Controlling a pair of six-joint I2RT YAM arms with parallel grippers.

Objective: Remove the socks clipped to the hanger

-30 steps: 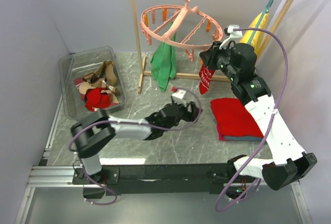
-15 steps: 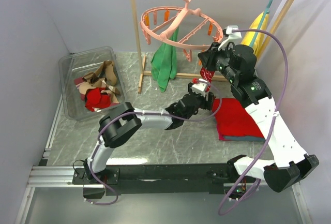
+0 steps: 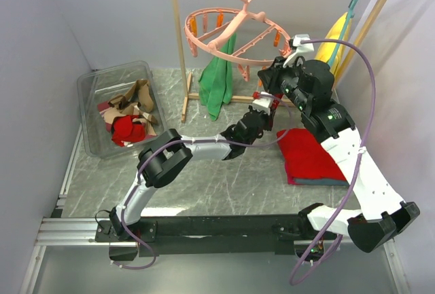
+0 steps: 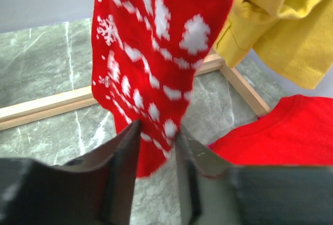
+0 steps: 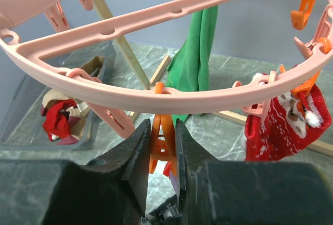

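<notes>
Two claws on one hanging sock [image 4: 151,69]: left claw [image 4: 156,137] closes on its toe below, right claw [image 5: 162,131] squeezes the peg [image 5: 165,149] above.

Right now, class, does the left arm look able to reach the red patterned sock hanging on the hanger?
Probably yes: the left gripper has its fingers either side of the patterned sock's lower end, closing on it. The right gripper pinches an orange peg on the hanger.

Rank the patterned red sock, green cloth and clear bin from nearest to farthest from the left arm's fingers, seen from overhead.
1. Patterned sock, between the left fingers.
2. Green cloth, hanging to their left.
3. Clear bin, far left.
</notes>
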